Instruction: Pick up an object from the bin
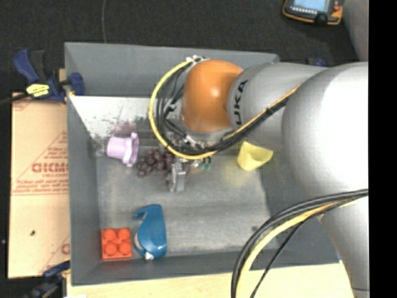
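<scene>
The gripper (178, 179) hangs low at mid-bin (211, 210), just beside the right edge of one dark purple grape bunch (154, 161); whether it is open or holds anything cannot be told. One lilac cup (123, 148) lies touching the bunch's left, near the left wall. One yellow piece (253, 156) sits right. One orange brick (116, 243) and one blue toy (152, 230) crowd the front-left corner, leaving the centre and front right bare

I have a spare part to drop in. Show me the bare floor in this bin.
Widest: floor between the blue toy and the yellow piece. Smaller: between the lilac cup and orange brick. Crowded around the dark grapes beside the cup, at the tool.
</scene>
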You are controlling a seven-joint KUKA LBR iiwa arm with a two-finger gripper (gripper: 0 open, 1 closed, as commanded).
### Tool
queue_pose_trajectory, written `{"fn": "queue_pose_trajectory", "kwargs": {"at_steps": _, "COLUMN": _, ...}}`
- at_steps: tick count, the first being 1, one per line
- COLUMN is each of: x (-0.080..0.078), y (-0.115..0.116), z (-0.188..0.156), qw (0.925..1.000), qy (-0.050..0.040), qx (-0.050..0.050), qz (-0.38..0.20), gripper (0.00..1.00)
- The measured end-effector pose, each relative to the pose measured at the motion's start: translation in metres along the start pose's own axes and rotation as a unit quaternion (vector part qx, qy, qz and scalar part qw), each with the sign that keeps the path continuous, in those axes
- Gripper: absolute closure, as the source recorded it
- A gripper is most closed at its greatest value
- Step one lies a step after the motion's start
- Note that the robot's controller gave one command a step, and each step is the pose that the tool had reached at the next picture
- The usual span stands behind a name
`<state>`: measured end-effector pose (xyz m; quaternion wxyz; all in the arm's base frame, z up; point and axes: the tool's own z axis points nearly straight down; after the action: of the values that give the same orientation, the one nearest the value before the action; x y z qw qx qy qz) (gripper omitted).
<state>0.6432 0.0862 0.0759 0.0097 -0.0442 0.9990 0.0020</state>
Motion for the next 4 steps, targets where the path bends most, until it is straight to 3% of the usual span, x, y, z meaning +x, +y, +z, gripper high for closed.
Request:
{"fn": "queue_pose_trajectory", "kwargs": {"at_steps": 1, "x": -0.001, "y": 0.0, "z": 0.001, "qw": 0.9997, "qy": -0.0038, "qx": -0.001, "qz": 0.024, "gripper": 0.0}}
{"fn": "queue_pose_trajectory", "kwargs": {"at_steps": 2, "x": -0.005, "y": 0.0, "z": -0.005, "qw": 1.0, "qy": -0.0088, "qx": -0.002, "qz": 0.003, "gripper": 1.0}}
{"fn": "queue_pose_trajectory", "kwargs": {"at_steps": 3, "x": -0.005, "y": 0.0, "z": -0.005, "qw": 1.0, "qy": -0.0088, "qx": -0.002, "qz": 0.003, "gripper": 1.0}}
{"fn": "queue_pose_trajectory", "kwargs": {"at_steps": 4, "x": -0.001, "y": 0.0, "z": -0.03, "qw": 1.0, "qy": -0.0011, "qx": -0.001, "qz": 0.003, "gripper": 1.0}}
